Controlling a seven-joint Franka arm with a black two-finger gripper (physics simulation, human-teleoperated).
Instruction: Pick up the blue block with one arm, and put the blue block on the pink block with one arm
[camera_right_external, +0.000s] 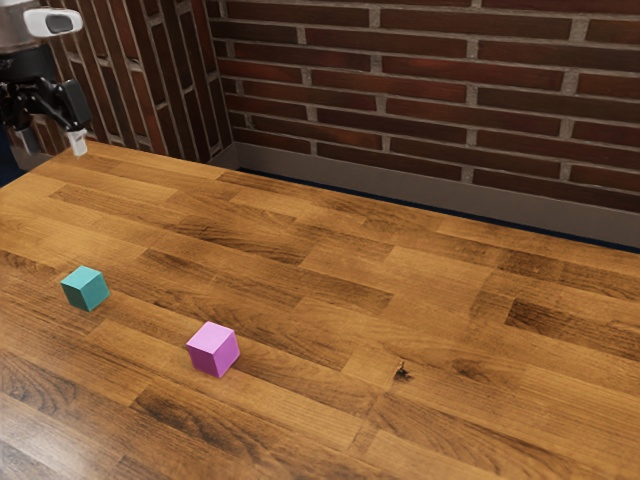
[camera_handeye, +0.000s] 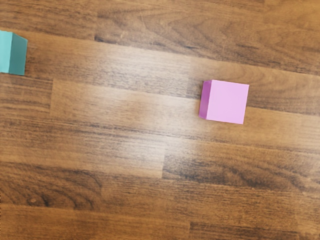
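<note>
Pink block (camera_right_external: 212, 349): sitting on the bench (camera_right_external: 420, 300), up front.
Blue block (camera_right_external: 85, 288): on the bench too, apart from pink, toward the exterior view's left.
Fingers (camera_right_external: 77, 146): spread wide, empty, high at far left.

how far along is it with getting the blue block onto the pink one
Done: nothing yet. The blue block, teal in these renders, sits on the table, apart from the pink block. In hand: nothing. The gripper hangs open and empty at the exterior view's upper left, away from both blocks. Left: everything, meaning reach the blue block, grasp it, lift it and set it on the pink block.
</note>
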